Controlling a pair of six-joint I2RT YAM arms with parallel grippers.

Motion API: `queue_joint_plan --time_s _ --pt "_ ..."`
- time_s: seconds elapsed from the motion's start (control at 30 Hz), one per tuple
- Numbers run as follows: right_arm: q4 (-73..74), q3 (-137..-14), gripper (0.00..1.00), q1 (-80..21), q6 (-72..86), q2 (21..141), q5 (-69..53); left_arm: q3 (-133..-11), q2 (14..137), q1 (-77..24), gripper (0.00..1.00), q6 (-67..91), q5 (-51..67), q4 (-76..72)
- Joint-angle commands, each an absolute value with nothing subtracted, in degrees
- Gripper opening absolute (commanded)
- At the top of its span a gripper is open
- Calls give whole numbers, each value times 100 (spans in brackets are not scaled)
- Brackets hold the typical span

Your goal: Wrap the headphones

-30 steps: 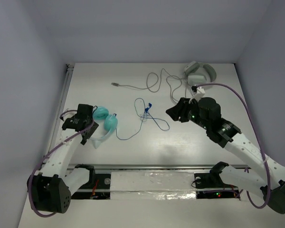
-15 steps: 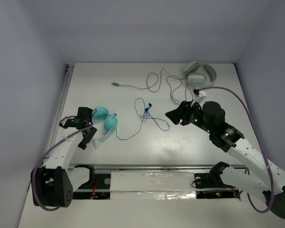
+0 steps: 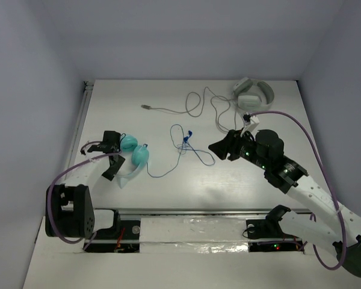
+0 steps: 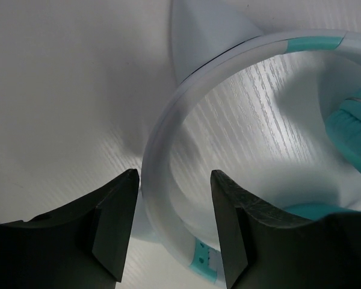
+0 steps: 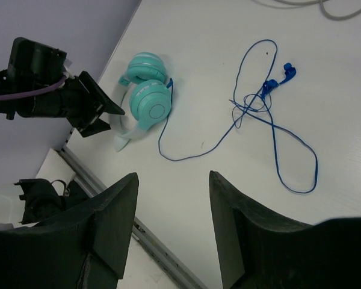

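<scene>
The headphones [image 3: 135, 153] lie on the table at the left, with two teal ear cups, a white headband [image 3: 124, 178] and a thin blue cable [image 3: 186, 147] trailing right in loose loops. My left gripper [image 3: 113, 164] is open, its fingers either side of the white headband [image 4: 168, 150] without closing on it; a teal cup [image 4: 352, 135] sits at the right edge of that view. My right gripper [image 3: 215, 147] is open and empty, held above the table just right of the cable. Its view shows the headphones [image 5: 147, 99] and the cable [image 5: 265, 114] below it.
Grey-white headphones [image 3: 253, 91] sit at the back right, their grey cable [image 3: 198, 105] snaking left across the back. A metal rail [image 3: 186, 212] runs along the near edge. The left arm [image 5: 48, 90] shows in the right wrist view.
My left gripper has moved down close to the table, with the headband between its fingers. My right gripper has barely moved.
</scene>
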State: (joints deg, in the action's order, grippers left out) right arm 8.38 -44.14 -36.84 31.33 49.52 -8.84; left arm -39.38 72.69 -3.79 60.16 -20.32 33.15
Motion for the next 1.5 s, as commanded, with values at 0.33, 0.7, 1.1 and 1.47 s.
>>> queue_joint_plan --time_s 0.33,0.7,1.1,1.47 --pt "580 -4430 56 -3718 3067 4975 -747 -3314 7629 -45 44 5881 -2514 2497" --pt "659 -4482 56 -3718 3102 4905 -466 -3050 7497 18 15 4940 -1776 1468" --pt "-384 -4210 0 -3718 3032 5019 -1448 -3945 6207 18 0 3587 -915 1556" --pt "-782 -5088 55 -3718 2322 6476 -1916 -6670 6169 18 0 2839 1526 2109"
